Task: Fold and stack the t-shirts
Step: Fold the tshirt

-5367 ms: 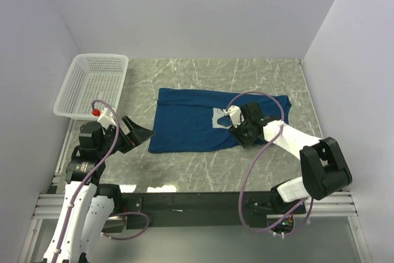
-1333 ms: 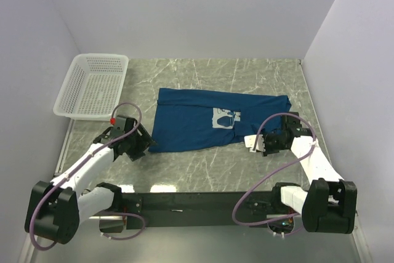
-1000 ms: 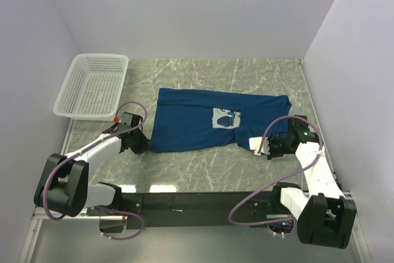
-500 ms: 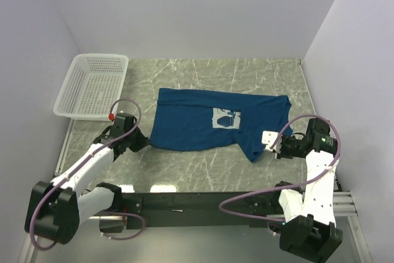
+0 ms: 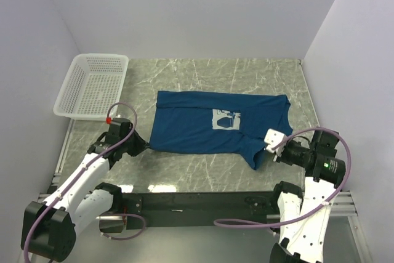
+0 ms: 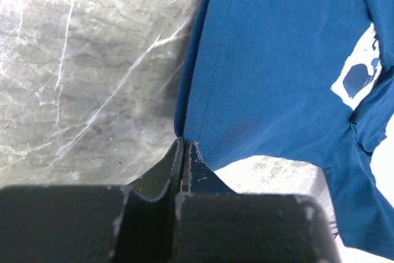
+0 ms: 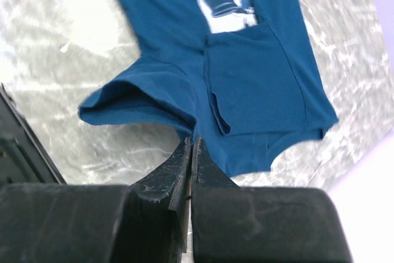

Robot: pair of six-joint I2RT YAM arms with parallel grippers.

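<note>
lying on marbled grey table (image 5: 203, 72), t-shirt (image 5: 191, 124) (navy), pale lilac walls (image 5: 184, 10)

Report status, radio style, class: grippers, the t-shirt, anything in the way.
Left gripper shut on t-shirt hem corner. Right gripper shut on sleeve edge. Print up, t-shirt partly folded, mostly flat. Basket far left, apart from cloth.
</note>
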